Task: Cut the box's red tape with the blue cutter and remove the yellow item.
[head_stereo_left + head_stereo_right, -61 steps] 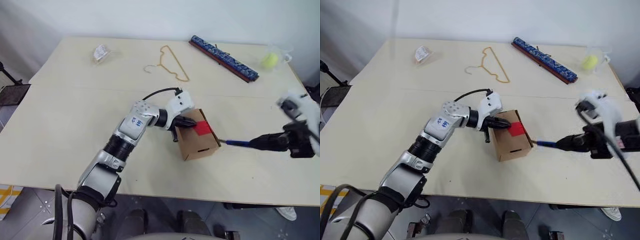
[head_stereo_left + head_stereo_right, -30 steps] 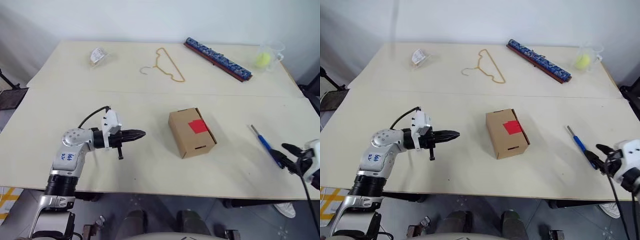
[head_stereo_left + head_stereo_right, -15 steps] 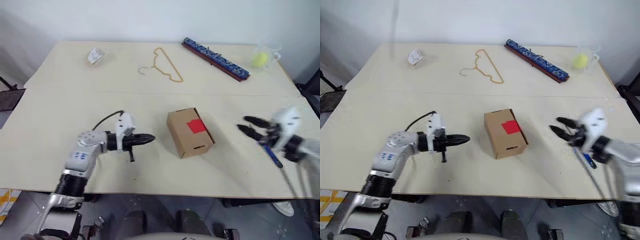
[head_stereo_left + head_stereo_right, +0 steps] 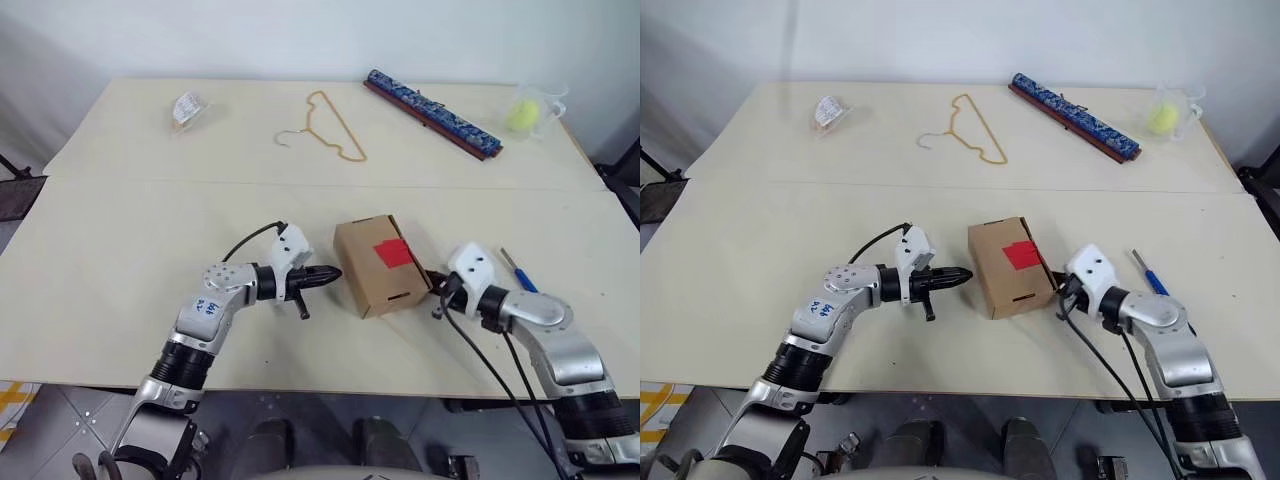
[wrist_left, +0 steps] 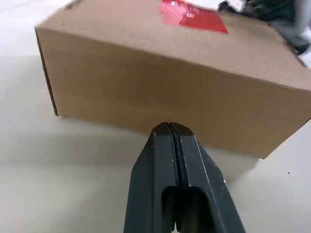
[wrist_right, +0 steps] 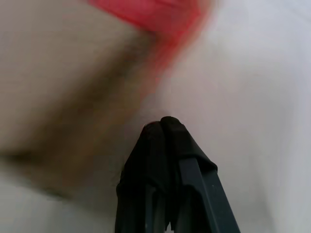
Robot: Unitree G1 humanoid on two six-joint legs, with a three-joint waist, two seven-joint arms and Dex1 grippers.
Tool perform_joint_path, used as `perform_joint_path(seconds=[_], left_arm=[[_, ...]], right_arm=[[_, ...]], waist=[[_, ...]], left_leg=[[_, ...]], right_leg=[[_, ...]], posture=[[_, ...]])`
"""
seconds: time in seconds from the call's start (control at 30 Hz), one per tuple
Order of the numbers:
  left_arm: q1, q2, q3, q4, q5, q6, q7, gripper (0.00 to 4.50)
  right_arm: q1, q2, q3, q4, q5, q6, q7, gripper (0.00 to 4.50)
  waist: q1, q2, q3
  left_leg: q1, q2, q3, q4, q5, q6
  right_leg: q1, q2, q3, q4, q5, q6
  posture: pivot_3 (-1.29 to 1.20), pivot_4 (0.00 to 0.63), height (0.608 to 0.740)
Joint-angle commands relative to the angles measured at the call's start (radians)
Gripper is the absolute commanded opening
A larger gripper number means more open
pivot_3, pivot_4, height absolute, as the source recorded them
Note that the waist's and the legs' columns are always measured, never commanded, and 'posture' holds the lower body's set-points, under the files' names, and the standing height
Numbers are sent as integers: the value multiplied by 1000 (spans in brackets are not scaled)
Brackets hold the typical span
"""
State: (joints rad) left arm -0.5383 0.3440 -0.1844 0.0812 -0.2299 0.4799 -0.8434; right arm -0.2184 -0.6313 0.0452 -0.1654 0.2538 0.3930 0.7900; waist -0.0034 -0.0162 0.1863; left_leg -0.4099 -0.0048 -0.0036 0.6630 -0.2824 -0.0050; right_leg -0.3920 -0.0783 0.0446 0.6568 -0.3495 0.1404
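Part of the task can be judged as done. The small brown cardboard box [image 4: 380,264] is seen closed at the centre of the frame, its red tape patch [image 4: 396,252] on the top face; the cutter was worked at its right edge earlier and has since been laid down, so the cutting appears already made. The slim blue stick-shaped cutter [image 4: 518,270] lies on the table to the right of the box, held by neither arm. The yellow item is presumably inside the closed box; its removal is still left.

The left gripper [image 4: 328,274], clenched on nothing, is pointed at the box's left side, just beside it; in the left wrist view its fingers [image 5: 194,165] are pressed together in front of the cardboard wall. The right gripper [image 4: 1064,285] is likewise clamped empty, close against the box's right side; contact cannot be told.

The surface is a pale cream table [image 4: 150,230] made of two joined tops, set before a white wall. Along the upper edge of the frame are found a small clear wrapped packet [image 4: 186,107], a gold wire hanger [image 4: 328,125], a long blue patterned bar with a red edge [image 4: 432,112] and a yellow-green ball in a clear cup [image 4: 526,111].
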Motion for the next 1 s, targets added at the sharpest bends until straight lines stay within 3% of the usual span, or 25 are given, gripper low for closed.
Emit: perform_joint_path(seconds=[0.03, 0.43, 0.53, 0.63, 0.77, 0.83, 1.0], left_arm=[[21, 40, -3, -91, -23, 45, -31, 0], [75, 127, 14, -158, -42, 87, -67, 0], [65, 166, 38, -154, -53, 63, -102, 0], [33, 238, 75, -168, -116, 73, -205, 0], [-69, 306, 89, -166, -206, 77, -364, 0], [-128, 266, 60, -129, -184, 41, -354, 0], [-218, 140, -19, -14, -98, -19, -287, 0]], right_arm=[[18, 4, 29, -144, 38, 99, 0, 37], [25, 16, 28, -226, 31, 227, -54, 37], [49, -19, -58, -288, 101, 285, -31, 37], [45, -62, -224, -349, 259, 471, -31, 37], [-74, -120, -406, -361, 457, 755, -84, 906], [-143, -134, -414, -355, 525, 927, -114, 1611], [-320, -24, -412, -314, 581, 1182, -235, 3280]], waist=[[0, 0, 0], [2, 0, 0], [2, 0, 0], [2, 0, 0], [2, 0, 0], [3, 0, 0], [2, 0, 0]], left_leg=[[0, 0, 0, 0, 0, 0], [1, -1, 0, 0, 0, 0], [1, -1, 0, 0, 0, 0], [1, 0, 0, -1, -1, 1], [1, 0, -1, -1, -2, 4], [1, 0, -1, -1, -2, 4], [2, -1, -4, -3, -2, 4]], right_leg=[[0, 0, 0, 0, 0, 0], [1, -2, 0, -3, 0, 0], [0, -2, 0, -3, 0, 0], [0, -2, 0, -3, 0, 0], [1, -6, 0, -5, 0, -1], [2, -8, -1, -5, -1, -2], [5, -10, -1, -8, -1, -3]], posture=[[0, 150, 740], [0, 150, 740], [0, 150, 740], [0, 150, 740], [0, 150, 740], [0, 150, 740], [0, 150, 740]])
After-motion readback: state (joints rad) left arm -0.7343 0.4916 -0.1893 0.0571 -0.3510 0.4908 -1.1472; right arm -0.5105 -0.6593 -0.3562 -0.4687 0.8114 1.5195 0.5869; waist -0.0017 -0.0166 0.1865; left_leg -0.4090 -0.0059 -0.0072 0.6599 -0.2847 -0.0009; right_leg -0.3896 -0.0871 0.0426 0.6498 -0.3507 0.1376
